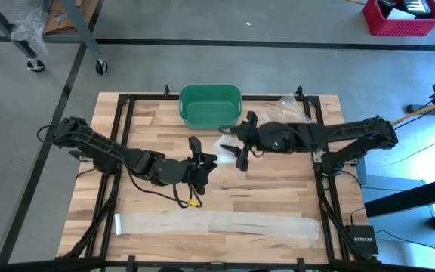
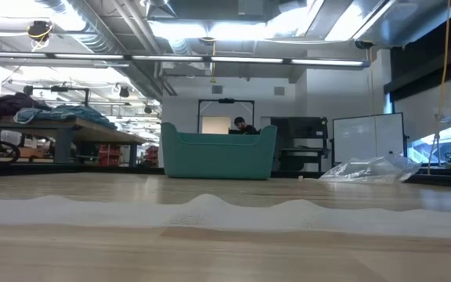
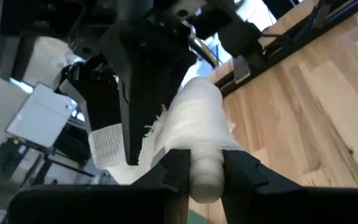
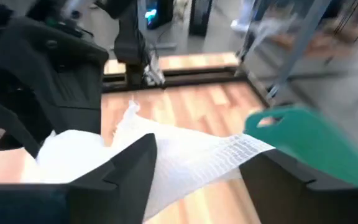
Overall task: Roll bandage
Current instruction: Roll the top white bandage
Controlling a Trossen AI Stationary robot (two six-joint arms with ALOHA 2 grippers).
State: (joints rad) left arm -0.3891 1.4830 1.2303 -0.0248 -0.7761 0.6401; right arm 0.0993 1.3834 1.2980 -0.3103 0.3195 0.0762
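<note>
**Two grippers meet over a bandage roll near the green tub**

High view: the left gripper [image 1: 205,160] and right gripper [image 1: 238,153] meet just in front of the green plastic tub [image 1: 211,106]; a long white gauze strip [image 1: 216,224] lies well in front of it.

Low view: the strip ripples across the wooden table [image 2: 225,258], the tub behind.

Left wrist view: narrow fingers [image 3: 178,171] clamp the white rolled bandage [image 3: 194,127].

Right wrist view: fingers [image 4: 132,168] stand wide, straddling the bandage's loose gauze beside the tub.
</note>
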